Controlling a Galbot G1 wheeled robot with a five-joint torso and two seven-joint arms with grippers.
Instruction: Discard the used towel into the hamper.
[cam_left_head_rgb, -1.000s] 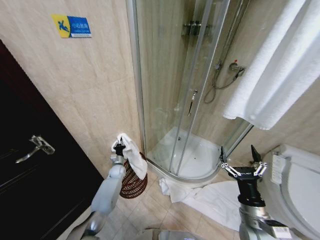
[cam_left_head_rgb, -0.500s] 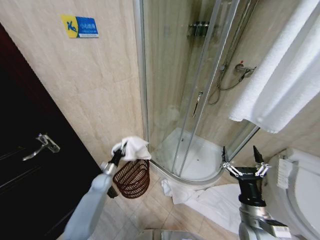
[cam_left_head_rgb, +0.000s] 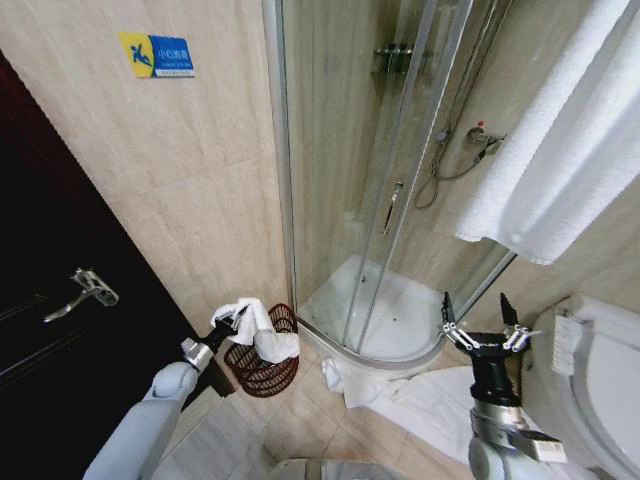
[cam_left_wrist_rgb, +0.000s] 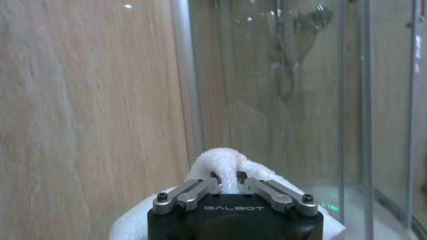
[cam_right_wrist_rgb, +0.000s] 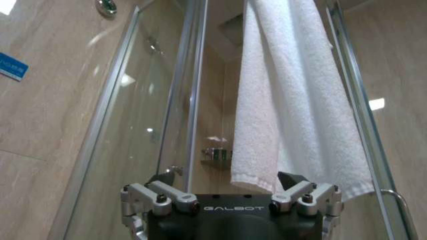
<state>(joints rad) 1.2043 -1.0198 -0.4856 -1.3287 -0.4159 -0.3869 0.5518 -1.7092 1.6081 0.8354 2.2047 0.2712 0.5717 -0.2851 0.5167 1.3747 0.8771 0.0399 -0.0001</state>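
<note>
**Towel at the hamper's rim, not yet let go**

In the head view the left claw (cam_left_head_rgb: 232, 318) is seen at about seven o'clock, low beside the tiled wall, closed on a bunched white towel (cam_left_head_rgb: 262, 330). The left wrist view confirms the grip: the fingers (cam_left_wrist_rgb: 200, 186) are drawn together with the towel's (cam_left_wrist_rgb: 227, 160) fold pinched between them. The towel is draped over the near rim of the hamper (cam_left_head_rgb: 262, 368), with its lower part sagging into the open top; how much of it lies inside cannot be told. The hamper stands on the floor just beside the shower enclosure (cam_left_head_rgb: 400, 200).

The right claw (cam_left_head_rgb: 480, 335) is held upright at about four o'clock, its fingers spread wide and nothing between them; it is idle. A second white cloth (cam_left_head_rgb: 420, 395) lies on the floor between it and the shower base.

The task is judged nearly complete: the towel has been brought to the hamper, and what is left is the release and the clearing of the arm.
</note>
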